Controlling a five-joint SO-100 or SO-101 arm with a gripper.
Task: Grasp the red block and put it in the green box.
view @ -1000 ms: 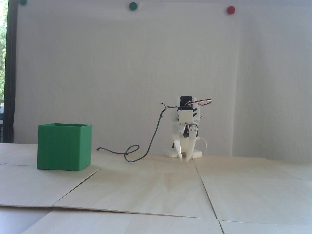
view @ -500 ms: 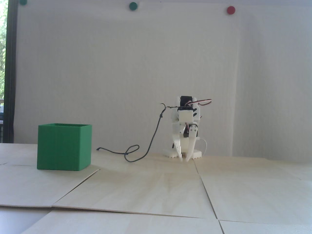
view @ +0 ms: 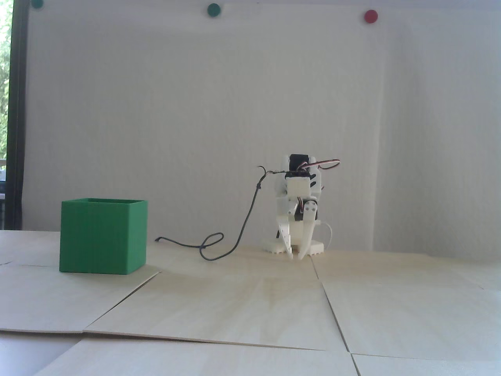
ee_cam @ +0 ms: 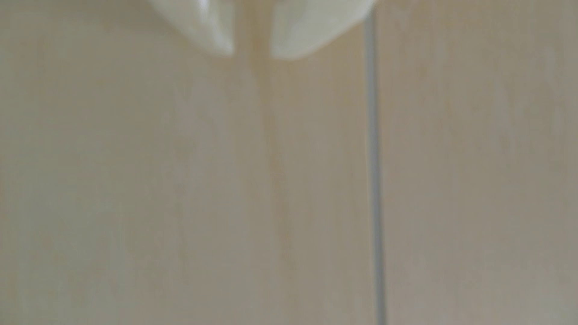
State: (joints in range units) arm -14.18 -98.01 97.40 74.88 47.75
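The green box (view: 102,236) stands on the wooden table at the left of the fixed view, its open top facing up; its inside is hidden. The red block shows in neither view. My white arm is folded low at the back of the table, well to the right of the box. My gripper (view: 296,258) points down with its tips just above the boards. In the wrist view my gripper (ee_cam: 252,55) enters from the top edge, blurred. Its jaws stand a narrow gap apart and only bare wood shows between them.
A thin black cable (view: 211,247) loops on the table between the box and the arm's base (view: 274,246). Seams (view: 332,309) run between the light wooden boards (view: 235,305); one seam (ee_cam: 375,187) runs right of the fingertips. Coloured dots (view: 370,16) sit high on the wall.
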